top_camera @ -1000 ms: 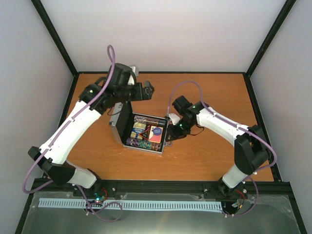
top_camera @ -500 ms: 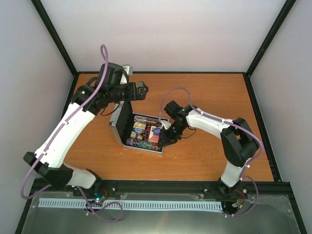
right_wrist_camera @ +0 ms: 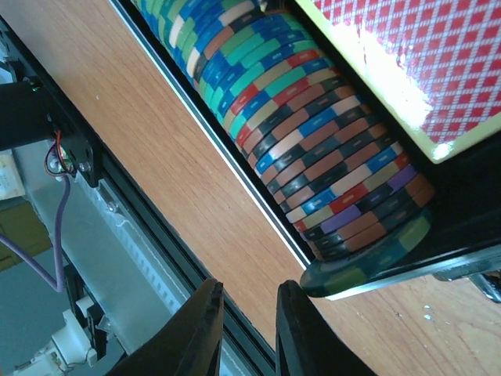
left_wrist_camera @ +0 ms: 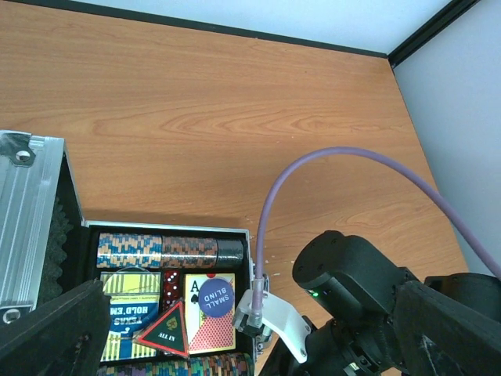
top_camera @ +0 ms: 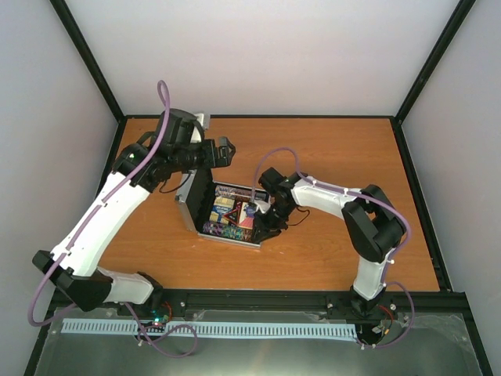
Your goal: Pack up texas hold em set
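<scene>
The silver case (top_camera: 192, 200) lies open mid-table, its lid (left_wrist_camera: 23, 211) standing upright on the left. Inside are rows of multicoloured chips (left_wrist_camera: 156, 250), a blue deck (left_wrist_camera: 129, 309), a red deck (left_wrist_camera: 205, 333), red dice (left_wrist_camera: 171, 285), a round "small blind" button (left_wrist_camera: 215, 294) and a triangular "all in" button (left_wrist_camera: 164, 334). My left gripper (top_camera: 226, 150) hovers open and empty above and behind the case. My right gripper (top_camera: 263, 228) is low at the case's near right corner, its jaws slightly apart and empty (right_wrist_camera: 249, 283). Beside them a dark green chip (right_wrist_camera: 364, 262) lies tilted on the rim, at the end of the near chip row (right_wrist_camera: 313, 133).
The case sits on an orange wooden table (top_camera: 337, 149) with a black border. The black rail (right_wrist_camera: 149, 235) along the near table edge runs well away from my right fingers. My right arm's purple cable (left_wrist_camera: 329, 160) arches beside the case's right side.
My right gripper has moved left and down to the case's near right corner. My left gripper has drawn back to the left, staying above the case.
</scene>
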`<state>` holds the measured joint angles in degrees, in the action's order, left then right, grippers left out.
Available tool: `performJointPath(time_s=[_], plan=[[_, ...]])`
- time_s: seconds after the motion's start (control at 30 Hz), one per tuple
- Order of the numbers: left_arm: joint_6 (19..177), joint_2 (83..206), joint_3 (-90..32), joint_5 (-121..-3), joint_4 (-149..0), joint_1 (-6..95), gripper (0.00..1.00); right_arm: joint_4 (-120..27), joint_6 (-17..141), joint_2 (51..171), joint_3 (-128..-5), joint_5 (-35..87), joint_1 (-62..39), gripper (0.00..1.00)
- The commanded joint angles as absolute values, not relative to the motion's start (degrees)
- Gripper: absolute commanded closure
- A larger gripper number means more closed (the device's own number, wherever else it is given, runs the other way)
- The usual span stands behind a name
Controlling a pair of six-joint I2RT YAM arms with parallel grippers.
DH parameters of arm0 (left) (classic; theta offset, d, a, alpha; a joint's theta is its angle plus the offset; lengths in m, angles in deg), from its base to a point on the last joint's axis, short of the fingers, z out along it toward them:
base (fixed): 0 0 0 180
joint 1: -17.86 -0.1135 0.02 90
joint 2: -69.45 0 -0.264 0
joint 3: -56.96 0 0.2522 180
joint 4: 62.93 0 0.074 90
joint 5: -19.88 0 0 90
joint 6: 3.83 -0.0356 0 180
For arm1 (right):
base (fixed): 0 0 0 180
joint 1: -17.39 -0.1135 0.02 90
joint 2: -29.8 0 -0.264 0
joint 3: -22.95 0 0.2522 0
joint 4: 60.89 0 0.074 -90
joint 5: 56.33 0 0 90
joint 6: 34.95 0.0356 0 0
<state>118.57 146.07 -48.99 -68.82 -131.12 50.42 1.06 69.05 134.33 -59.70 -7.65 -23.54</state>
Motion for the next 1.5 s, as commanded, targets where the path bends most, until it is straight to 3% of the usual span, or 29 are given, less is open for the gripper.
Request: performJointPath(time_s=[0.0,0.23,0.43,0.77,1.47], plan=[[120.09,143.99,-48.6,-68.79,-129.86,50.02,0.0,-0.13,69.87,136.75,-58.08,-3.86,-23.74,0.78],[120.26,143.58,-48.34,-69.21,-129.94,50.02,0.0,-0.16,69.3,138.12,-58.11,-3.73,-23.74,0.78],[119.98,143.0,-49.47,-70.35,-130.33,50.03,0.0,2.04,68.14,132.53,-59.8,-4.57,-23.7,0.74],[119.13,143.14,-49.91,-70.56,-132.06,49.93,0.0,3.59,72.28,130.05,-60.63,4.46,-23.65,0.69],[119.52,143.71,-49.0,-69.41,-131.33,49.94,0.0,2.68,73.02,134.95,-61.39,4.13,-23.73,0.78]])
